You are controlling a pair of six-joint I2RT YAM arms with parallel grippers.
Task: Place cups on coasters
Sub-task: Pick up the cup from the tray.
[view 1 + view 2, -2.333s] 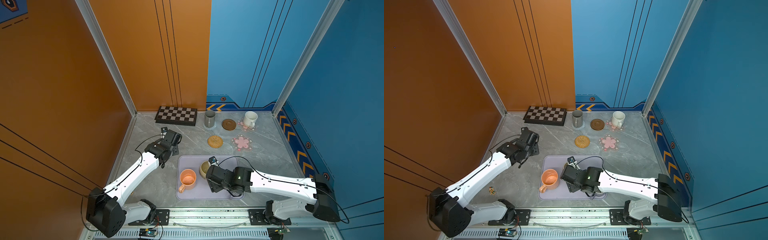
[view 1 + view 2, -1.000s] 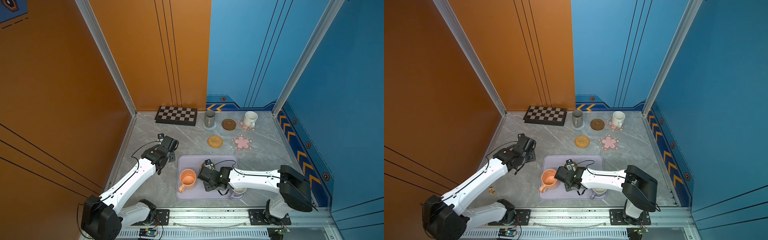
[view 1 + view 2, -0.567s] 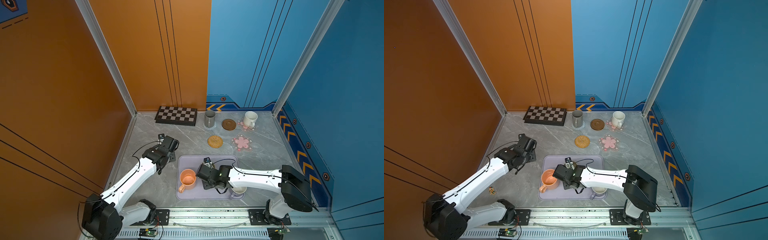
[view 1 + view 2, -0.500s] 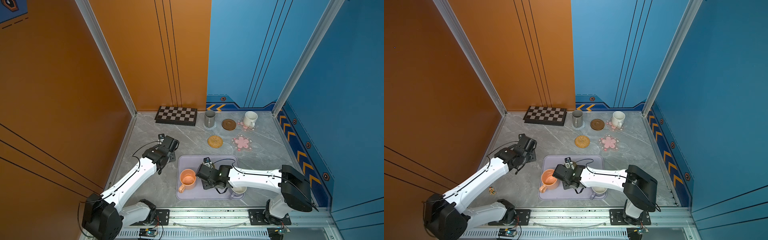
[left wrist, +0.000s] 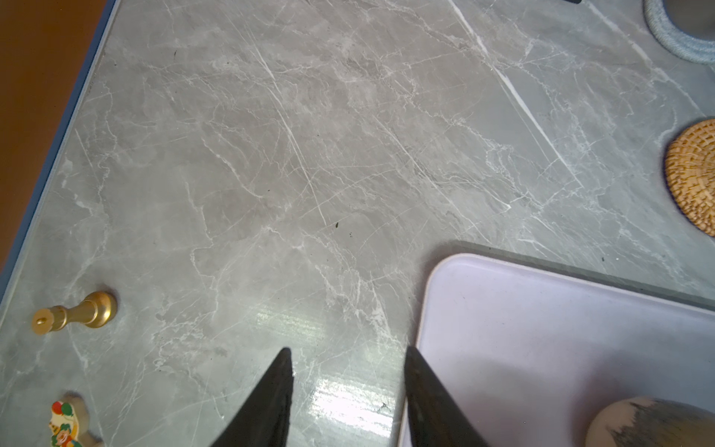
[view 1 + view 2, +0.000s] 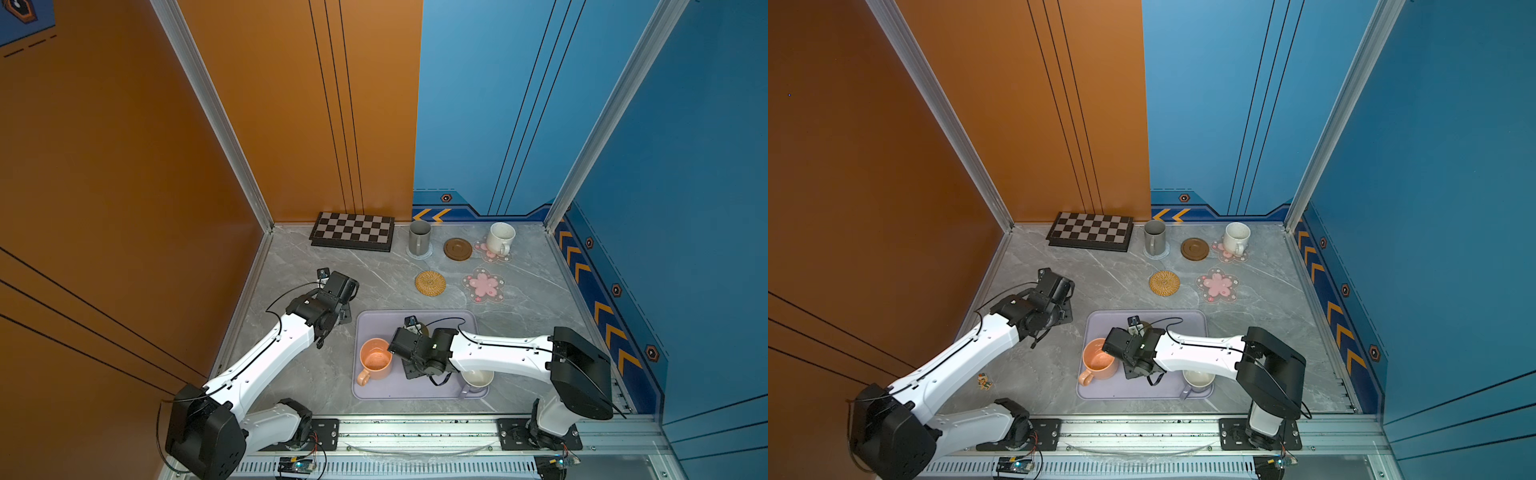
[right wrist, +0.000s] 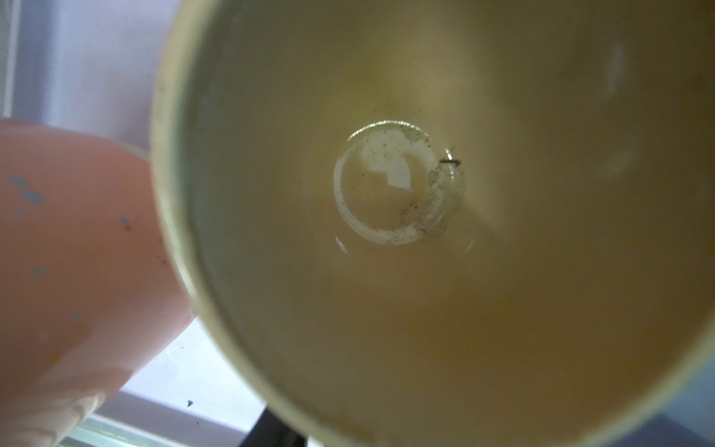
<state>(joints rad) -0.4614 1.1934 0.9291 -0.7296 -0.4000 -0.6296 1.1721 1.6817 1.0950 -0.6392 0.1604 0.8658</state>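
My right gripper (image 6: 414, 338) points down over the rounded beige-yellow cup (image 7: 425, 232) on the lavender tray (image 6: 415, 392). One dark finger (image 7: 271, 429) shows outside its rim; the other is hidden. An orange cup (image 6: 376, 359) stands beside it, and a lavender cup (image 6: 477, 379) sits partly under the right arm. At the back, the grey cup (image 6: 419, 237) stands on the pale-blue coaster (image 6: 420, 253) and the speckled white cup (image 6: 500, 237) on a pink-flower coaster (image 6: 492, 254). Brown wooden (image 6: 457, 249), rattan (image 6: 430, 283) and second pink-flower (image 6: 483, 285) coasters lie bare. My left gripper (image 5: 348, 371) hangs open by the tray's corner.
A chequered board (image 6: 352, 237) lies at the back left by the orange wall. A gold chess pawn (image 5: 77, 313) and a small painted figure (image 6: 984, 381) lie on the marble near the left wall.
Since the earliest frames my right arm swung left and settled over the beige-yellow cup, and my left arm drew back a little. Over the last half second my right arm shifts slightly left.
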